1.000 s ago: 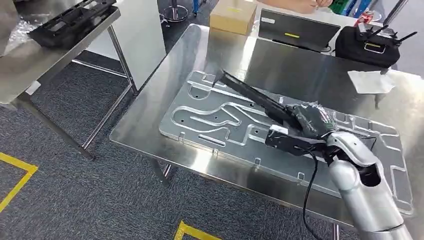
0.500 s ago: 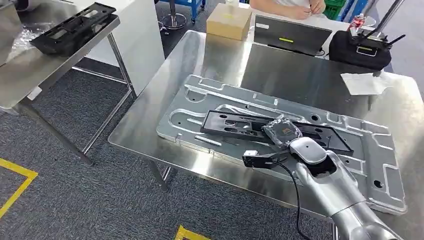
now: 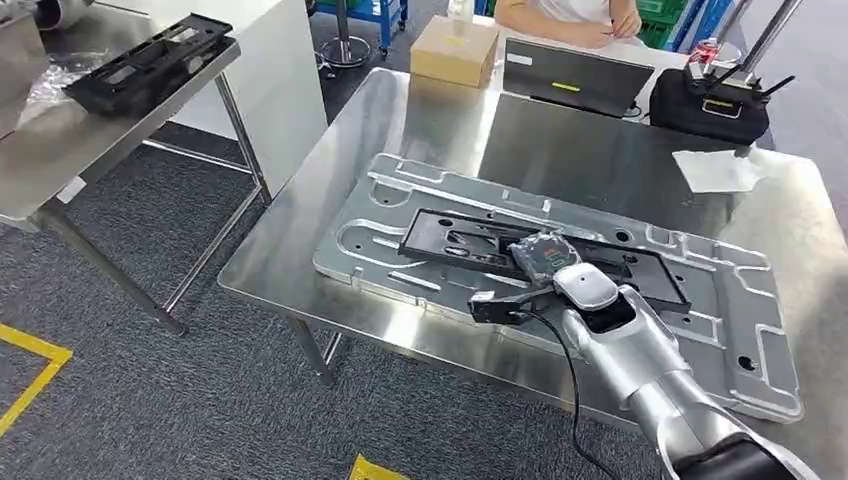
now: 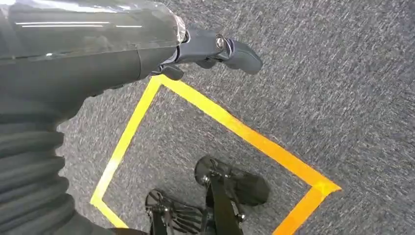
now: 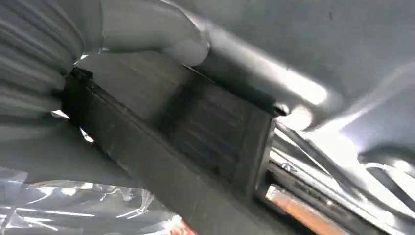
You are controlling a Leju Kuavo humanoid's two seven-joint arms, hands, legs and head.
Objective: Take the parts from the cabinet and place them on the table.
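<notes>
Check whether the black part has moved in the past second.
Yes. The black part has swung down from tilted up to lying flat on the grooved aluminium plate, with the right hand on it.

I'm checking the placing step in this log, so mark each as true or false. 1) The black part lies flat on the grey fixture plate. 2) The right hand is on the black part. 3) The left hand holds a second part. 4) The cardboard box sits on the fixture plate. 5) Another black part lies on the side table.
1) True: the black part lies flat on the fixture plate.
2) True: the right hand rests on the part's middle; whether it grips it cannot be told.
3) False: the left hand hangs over the carpet, holding nothing.
4) False: the cardboard box sits at the far edge of the table, off the plate.
5) True: another black part lies on the side table.
</notes>
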